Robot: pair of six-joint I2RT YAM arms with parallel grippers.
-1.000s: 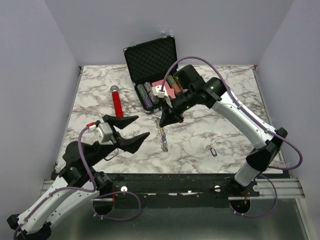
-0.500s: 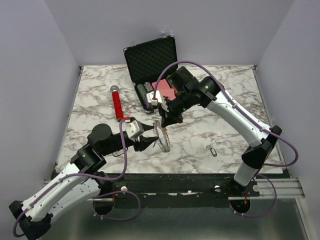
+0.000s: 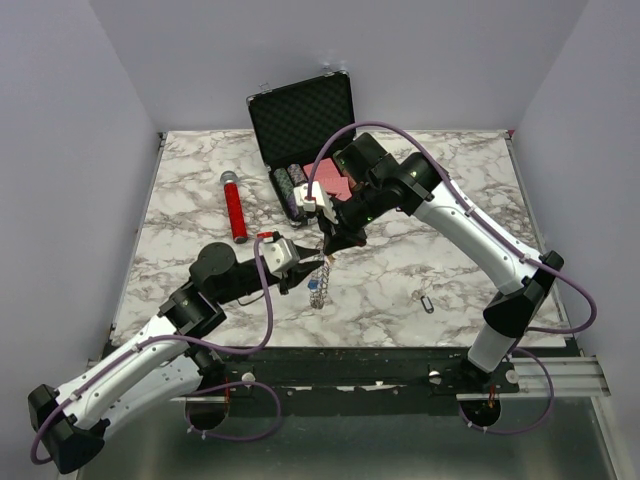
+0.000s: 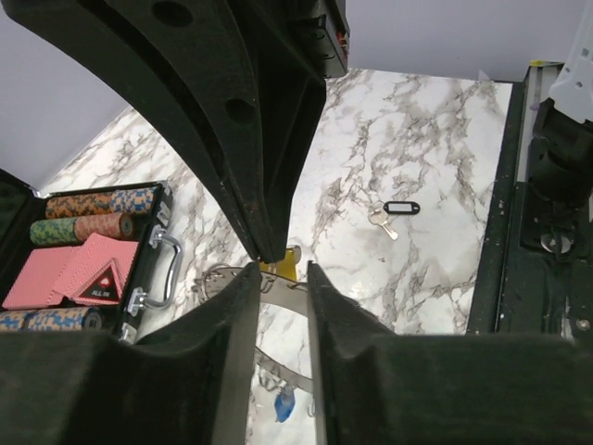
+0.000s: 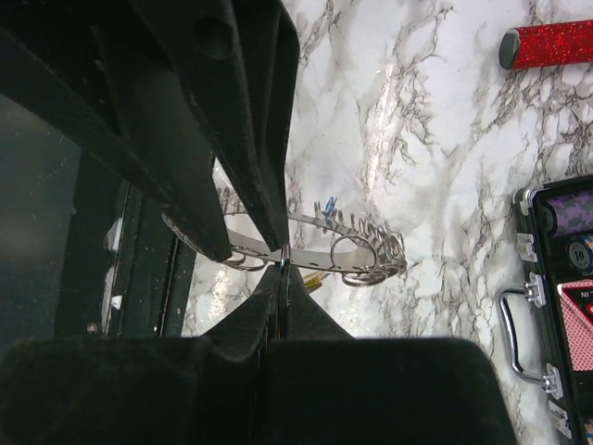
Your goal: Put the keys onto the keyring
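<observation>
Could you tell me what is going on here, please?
The right gripper is shut on the keyring, holding it up off the table. The left gripper is at the ring from the other side, fingers close together; whether it grips cannot be told. A blue-tagged key hangs below the ring. A black-tagged key lies loose on the table, to the right.

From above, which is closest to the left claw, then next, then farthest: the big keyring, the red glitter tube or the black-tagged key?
1. keyring, right at the left gripper.
2. red glitter tube, farther back, on the left.
3. black-tagged key, alone on the right.
</observation>
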